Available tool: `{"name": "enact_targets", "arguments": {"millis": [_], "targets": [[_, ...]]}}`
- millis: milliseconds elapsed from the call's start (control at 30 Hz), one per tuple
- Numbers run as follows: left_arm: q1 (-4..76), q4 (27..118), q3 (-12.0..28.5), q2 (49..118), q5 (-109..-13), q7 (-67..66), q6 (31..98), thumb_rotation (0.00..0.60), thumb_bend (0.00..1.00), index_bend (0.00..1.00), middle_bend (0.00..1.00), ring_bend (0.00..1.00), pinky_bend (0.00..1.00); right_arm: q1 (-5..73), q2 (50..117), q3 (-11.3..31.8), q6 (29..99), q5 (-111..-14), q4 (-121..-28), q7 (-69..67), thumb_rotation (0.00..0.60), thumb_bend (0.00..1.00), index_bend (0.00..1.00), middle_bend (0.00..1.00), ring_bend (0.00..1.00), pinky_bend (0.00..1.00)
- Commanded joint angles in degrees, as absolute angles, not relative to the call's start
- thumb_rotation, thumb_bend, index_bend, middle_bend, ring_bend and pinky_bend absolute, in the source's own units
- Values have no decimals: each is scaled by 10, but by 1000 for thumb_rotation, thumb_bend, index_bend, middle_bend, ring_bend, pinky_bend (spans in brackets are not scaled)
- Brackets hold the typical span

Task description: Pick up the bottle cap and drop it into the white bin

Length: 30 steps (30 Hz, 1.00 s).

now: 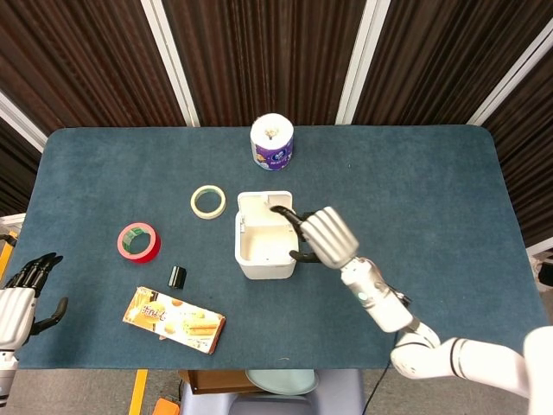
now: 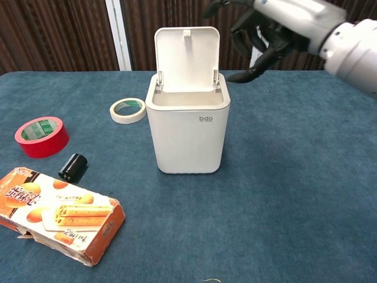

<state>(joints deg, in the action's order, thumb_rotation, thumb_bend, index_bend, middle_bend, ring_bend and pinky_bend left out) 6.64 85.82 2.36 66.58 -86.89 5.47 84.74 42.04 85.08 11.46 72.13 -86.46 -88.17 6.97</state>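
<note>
Head view: the right robot hand (image 1: pixel 327 235) hovers at the 3 o'clock rim of the white bin (image 1: pixel 263 247), fingers spread, holding nothing; the left robot hand (image 1: pixel 19 298) idles open.

Chest view: the bottle cap is unseen, presumably inside. Light, stiff, slippery; pinch its rim.

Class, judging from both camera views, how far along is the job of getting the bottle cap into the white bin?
It looks essentially done. The right hand is beside the white bin, fingers spread and holding nothing. No bottle cap shows on the table; presumably it is inside the bin, though its floor is hidden. The lid stands open. The left hand holds nothing.
</note>
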Motion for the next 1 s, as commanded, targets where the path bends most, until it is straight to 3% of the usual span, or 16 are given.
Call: {"name": "enact_targets", "arguments": {"millis": [33,200,367,533,667,733,867,1000], "targets": [[66,858,24,667,-868,52,848,600,409,146,120,136,292,347,799,70,811,-914,-909,56,600,61,420,825,828,1000],[68,859,24,670,-866,39,843,600,410,147,121,137,292,264,759,15,884,-938,-896,41,600,60,447,812,732,967],[70,859,24,674,-866,30,841,600,412,101,130,148,293,189,759,-9,949,-928,-835,28,600,61,451,585,528,739],[72,854,24,679,-869,24,842,600,411,46,149,160,303,152,783,-1,974,-907,-740,-8,600,61,419,390,300,477],[75,852,22,682,-867,18,835,600,409,97,127,160,305,141,791,2,930,-873,-712,1,600,61,333,270,147,278],[76,852,22,682,-866,16,831,600,409,111,122,160,307,147,774,-9,881,-862,-733,3,600,60,225,181,71,201],[78,854,20,682,-864,9,825,600,410,116,122,160,308,161,742,-15,804,-840,-778,24,600,61,42,64,3,188],[78,857,19,681,-867,7,826,600,410,123,122,160,308,160,742,-9,798,-839,-779,31,600,60,4,52,0,183]]}}
